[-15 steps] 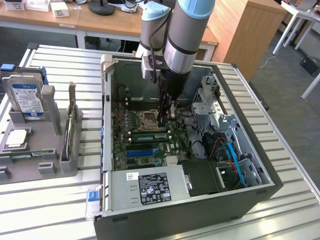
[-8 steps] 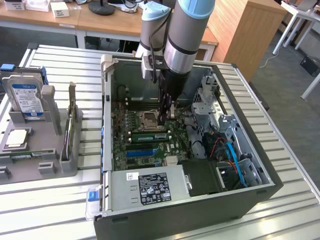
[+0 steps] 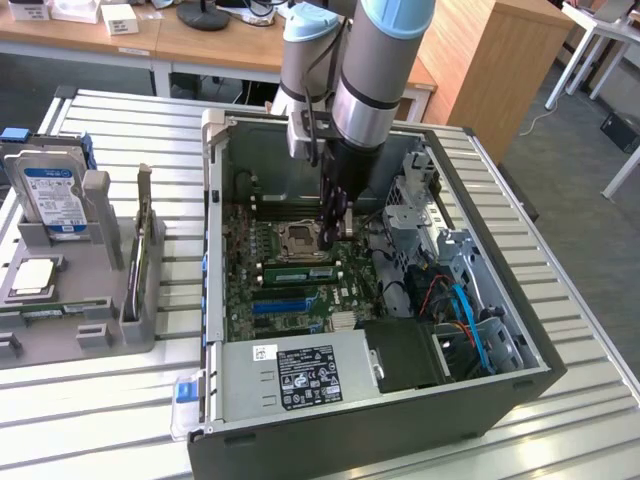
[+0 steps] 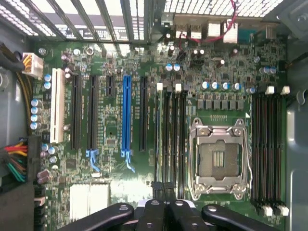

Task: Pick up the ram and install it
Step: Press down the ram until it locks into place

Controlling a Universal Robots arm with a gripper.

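My gripper (image 3: 334,238) reaches down into the open computer case (image 3: 215,300), just over the motherboard (image 3: 290,300) beside the empty processor socket (image 3: 300,240). One long green ram stick stands in the memory slots next to that socket, and the fingertips hang at its end toward the exterior view's right. In the wrist view the gripper (image 4: 162,190) is shut, its tips pressed together over the black memory slots (image 4: 171,139) beside the socket (image 4: 220,161). I cannot tell whether anything thin is pinched between them.
A grey fixture (image 3: 100,320) at the exterior view's left holds a hard drive (image 3: 52,195) and a silver processor (image 3: 32,278). In the case are the power supply (image 3: 305,375), a metal drive cage (image 3: 415,200) and loose cables (image 3: 460,305). A blue expansion slot (image 4: 126,118) lies nearby.
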